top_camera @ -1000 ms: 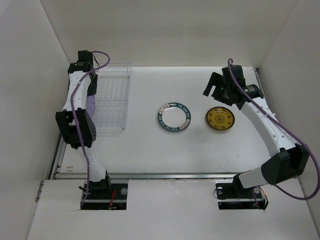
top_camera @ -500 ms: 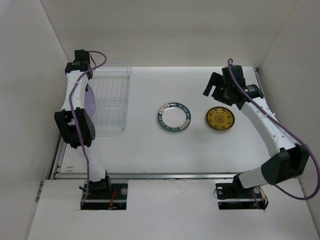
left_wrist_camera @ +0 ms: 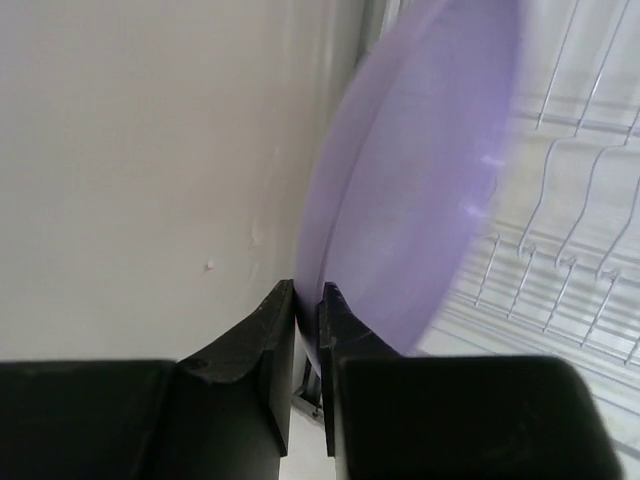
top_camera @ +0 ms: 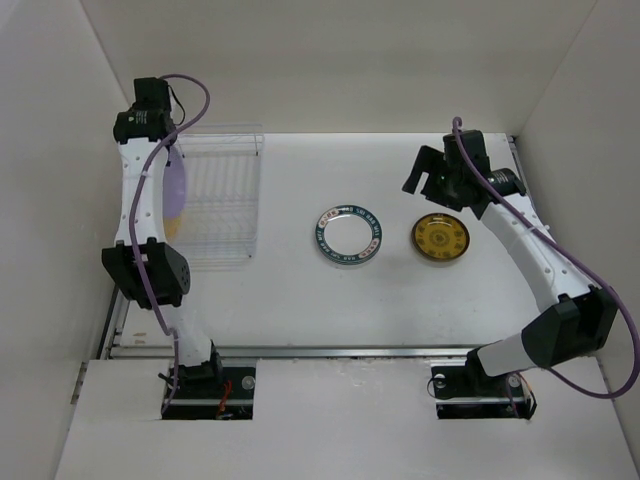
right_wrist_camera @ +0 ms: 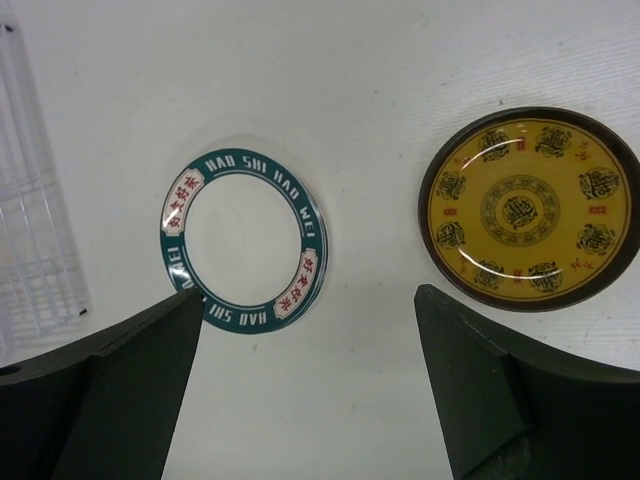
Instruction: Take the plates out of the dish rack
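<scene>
My left gripper (left_wrist_camera: 308, 308) is shut on the rim of a large plate with a purple underside (left_wrist_camera: 420, 180), which stands on edge at the left side of the dish rack (top_camera: 222, 195), next to the left wall. From above, this plate (top_camera: 175, 192) hangs under the left gripper (top_camera: 166, 150), with a separate yellow plate below it in the rack. A white plate with a teal lettered rim (top_camera: 348, 236) and a mustard-yellow plate (top_camera: 441, 240) lie flat on the table. My right gripper (right_wrist_camera: 308, 293) hovers open above them, holding nothing.
The left wall stands close beside the held plate and the rack (left_wrist_camera: 570, 250). The rack still holds a yellow plate at its left side, partly hidden by the left arm. The right wall runs behind the right arm (top_camera: 530, 250). White table (top_camera: 300, 300) stretches between the rack and the flat plates.
The left gripper has shut on the purple-backed plate's rim and the left arm has risen toward the back, lifting the plate. The right arm has barely moved.
</scene>
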Controlling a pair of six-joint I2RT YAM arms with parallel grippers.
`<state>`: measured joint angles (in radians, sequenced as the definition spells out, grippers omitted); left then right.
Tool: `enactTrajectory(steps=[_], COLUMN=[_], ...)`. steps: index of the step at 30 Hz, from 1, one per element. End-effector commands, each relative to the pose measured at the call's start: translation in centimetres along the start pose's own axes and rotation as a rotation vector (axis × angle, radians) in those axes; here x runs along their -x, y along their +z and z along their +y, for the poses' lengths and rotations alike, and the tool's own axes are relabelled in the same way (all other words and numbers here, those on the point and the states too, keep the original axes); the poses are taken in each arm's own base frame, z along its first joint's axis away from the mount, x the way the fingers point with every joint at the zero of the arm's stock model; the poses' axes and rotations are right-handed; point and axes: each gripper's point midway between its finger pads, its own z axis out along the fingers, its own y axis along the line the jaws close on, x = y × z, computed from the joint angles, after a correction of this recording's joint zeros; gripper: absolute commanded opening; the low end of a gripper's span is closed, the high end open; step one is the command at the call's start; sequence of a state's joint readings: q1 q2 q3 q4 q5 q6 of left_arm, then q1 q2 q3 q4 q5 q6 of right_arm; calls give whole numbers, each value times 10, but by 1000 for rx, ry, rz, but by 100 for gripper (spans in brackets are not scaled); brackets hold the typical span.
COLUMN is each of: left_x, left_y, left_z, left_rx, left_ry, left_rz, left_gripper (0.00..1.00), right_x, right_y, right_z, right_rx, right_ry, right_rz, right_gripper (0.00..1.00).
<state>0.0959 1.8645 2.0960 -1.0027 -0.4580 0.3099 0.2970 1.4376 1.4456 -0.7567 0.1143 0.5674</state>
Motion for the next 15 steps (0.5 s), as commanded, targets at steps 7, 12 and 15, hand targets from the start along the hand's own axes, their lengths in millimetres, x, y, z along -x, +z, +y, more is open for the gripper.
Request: enactTrajectory(steps=[7,12,15], left_x=[18,17,3], left_y=[-95,-122,-134], left_z=[-18,-64,-117], left_rx=[-288,-581,-855], left_ry=[-20,8,47], left_rz=[-238,-293,-214], left_gripper=[0,0,0], right_x=[-26,-41,-52], right_y=[-3,3,8], right_z=[94,164,209], right_rx=[443,594,707], right_ry=[-181,-268,-310], right_rz=[136,122,139], right_gripper=[100,100,100])
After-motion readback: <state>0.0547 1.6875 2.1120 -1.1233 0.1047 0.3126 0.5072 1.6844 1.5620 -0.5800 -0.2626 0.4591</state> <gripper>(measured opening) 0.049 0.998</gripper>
